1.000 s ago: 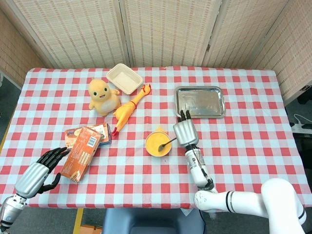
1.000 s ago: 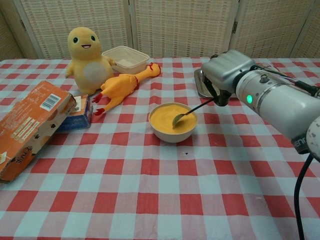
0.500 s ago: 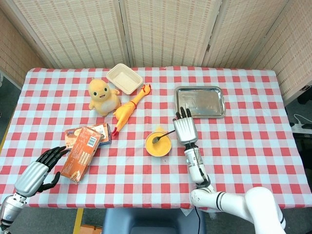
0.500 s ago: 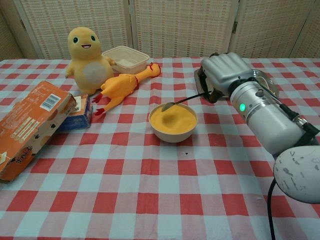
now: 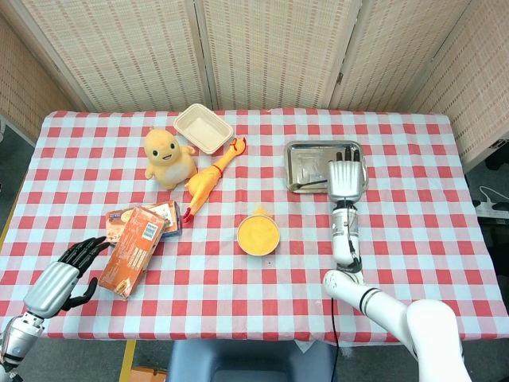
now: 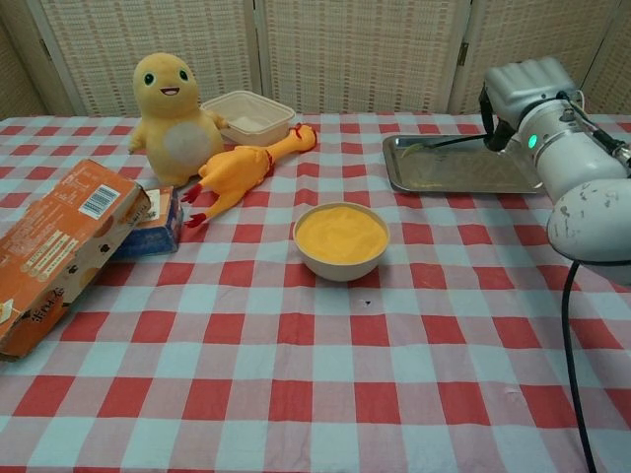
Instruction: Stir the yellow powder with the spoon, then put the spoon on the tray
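A white bowl of yellow powder (image 5: pixel 258 233) (image 6: pixel 341 239) stands mid-table with nothing in it. The steel tray (image 5: pixel 312 156) (image 6: pixel 463 177) lies behind it to the right. My right hand (image 5: pixel 344 177) (image 6: pixel 521 91) hovers at the tray's right end and holds the spoon (image 5: pixel 311 185) (image 6: pixel 449 144) by its handle. The spoon lies nearly level, its head low over the tray's left part; I cannot tell whether it touches. My left hand (image 5: pixel 60 278) hovers at the table's front left corner with fingers apart, holding nothing.
An orange box (image 5: pixel 132 247) (image 6: pixel 57 246) leans on a blue packet (image 6: pixel 163 219) at the left. A yellow plush toy (image 5: pixel 165 156) (image 6: pixel 174 110), a rubber chicken (image 5: pixel 211 175) (image 6: pixel 242 169) and a beige container (image 5: pixel 204 127) (image 6: pixel 248 114) stand behind the bowl.
My right hand lifted the spoon out of the bowl and carried it back and to the right, over the tray. The left hand stayed put.
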Controlling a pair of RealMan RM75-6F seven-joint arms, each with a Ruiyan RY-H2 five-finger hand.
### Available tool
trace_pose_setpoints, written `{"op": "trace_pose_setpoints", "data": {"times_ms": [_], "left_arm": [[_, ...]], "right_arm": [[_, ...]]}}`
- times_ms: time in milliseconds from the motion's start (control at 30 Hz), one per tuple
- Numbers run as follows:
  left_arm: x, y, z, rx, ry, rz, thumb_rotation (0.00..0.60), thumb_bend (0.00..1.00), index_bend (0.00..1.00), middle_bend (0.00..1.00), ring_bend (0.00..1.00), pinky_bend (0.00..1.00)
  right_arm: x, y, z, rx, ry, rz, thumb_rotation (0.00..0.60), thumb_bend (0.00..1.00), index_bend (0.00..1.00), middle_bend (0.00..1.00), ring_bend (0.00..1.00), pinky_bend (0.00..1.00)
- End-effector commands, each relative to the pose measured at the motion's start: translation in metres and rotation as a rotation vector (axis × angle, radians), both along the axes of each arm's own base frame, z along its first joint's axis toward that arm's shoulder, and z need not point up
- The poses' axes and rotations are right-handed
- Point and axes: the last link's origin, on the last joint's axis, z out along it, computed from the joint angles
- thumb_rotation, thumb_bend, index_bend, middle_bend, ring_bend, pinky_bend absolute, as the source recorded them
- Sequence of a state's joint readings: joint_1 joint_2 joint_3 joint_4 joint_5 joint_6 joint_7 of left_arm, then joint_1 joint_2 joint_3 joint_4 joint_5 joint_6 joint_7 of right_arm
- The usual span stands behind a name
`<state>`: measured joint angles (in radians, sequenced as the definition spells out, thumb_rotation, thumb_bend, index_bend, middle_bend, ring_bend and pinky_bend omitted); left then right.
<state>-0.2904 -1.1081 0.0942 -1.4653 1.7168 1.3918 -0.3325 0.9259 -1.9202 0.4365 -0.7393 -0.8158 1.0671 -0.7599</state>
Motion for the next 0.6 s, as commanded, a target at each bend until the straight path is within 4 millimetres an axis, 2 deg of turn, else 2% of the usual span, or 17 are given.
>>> {"op": "trace_pose_setpoints", "data": {"times_ms": [33,167,200,233,300,367,433,467,500,567,600], "left_arm": [[-0.001,0.003,-0.003,-0.001,0.012,0.008,0.600,0.62,0.00,0.00,0.00,0.09],[-0.002,0.009,-0.007,-0.009,0.031,0.026,0.600,0.62,0.00,0.00,0.00,0.10],[-0.002,0.012,-0.008,-0.007,0.035,0.031,0.600,0.62,0.00,0.00,0.00,0.10],[-0.002,0.012,-0.007,-0.006,0.036,0.038,0.600,0.62,0.00,0.00,0.00,0.10],[-0.002,0.012,-0.007,-0.007,0.036,0.041,0.600,0.62,0.00,0.00,0.00,0.10],[-0.001,0.012,-0.009,-0.006,0.040,0.043,0.600,0.62,0.00,0.00,0.00,0.10],[-0.001,0.013,-0.010,-0.008,0.043,0.043,0.600,0.62,0.00,0.00,0.00,0.10],[-0.002,0.013,-0.010,-0.010,0.043,0.046,0.600,0.62,0.00,0.00,0.00,0.10],[-0.002,0.013,-0.010,-0.009,0.043,0.049,0.600,0.62,0.00,0.00,0.00,0.10],[-0.003,0.013,-0.009,-0.006,0.043,0.052,0.600,0.63,0.00,0.00,0.00,0.10],[-0.003,0.013,-0.009,-0.005,0.042,0.052,0.600,0.63,0.00,0.00,0.00,0.10]], "right_arm": [[-0.014,-0.022,0.008,-0.009,-0.019,-0.092,0.600,0.61,1.00,0.33,0.11,0.18],[-0.022,-0.033,0.008,0.006,-0.053,-0.148,0.600,0.61,0.97,0.33,0.11,0.18],[-0.024,-0.034,0.007,0.014,-0.048,-0.157,0.600,0.61,0.93,0.33,0.11,0.18],[-0.026,-0.036,0.005,0.029,-0.045,-0.171,0.600,0.61,0.86,0.33,0.10,0.17],[-0.029,-0.038,0.004,0.045,-0.048,-0.188,0.600,0.61,0.62,0.32,0.09,0.16],[-0.029,-0.041,0.003,0.058,-0.086,-0.199,0.600,0.60,0.25,0.25,0.06,0.14],[-0.027,-0.046,0.003,0.077,-0.159,-0.208,0.600,0.55,0.05,0.15,0.02,0.11],[-0.026,-0.048,0.004,0.078,-0.188,-0.209,0.600,0.48,0.00,0.10,0.01,0.10],[-0.025,-0.049,0.006,0.078,-0.205,-0.209,0.600,0.40,0.00,0.06,0.00,0.09],[-0.025,-0.052,0.010,0.071,-0.213,-0.204,0.600,0.27,0.00,0.01,0.00,0.08],[-0.024,-0.052,0.011,0.067,-0.214,-0.200,0.600,0.23,0.00,0.00,0.00,0.07]]}}
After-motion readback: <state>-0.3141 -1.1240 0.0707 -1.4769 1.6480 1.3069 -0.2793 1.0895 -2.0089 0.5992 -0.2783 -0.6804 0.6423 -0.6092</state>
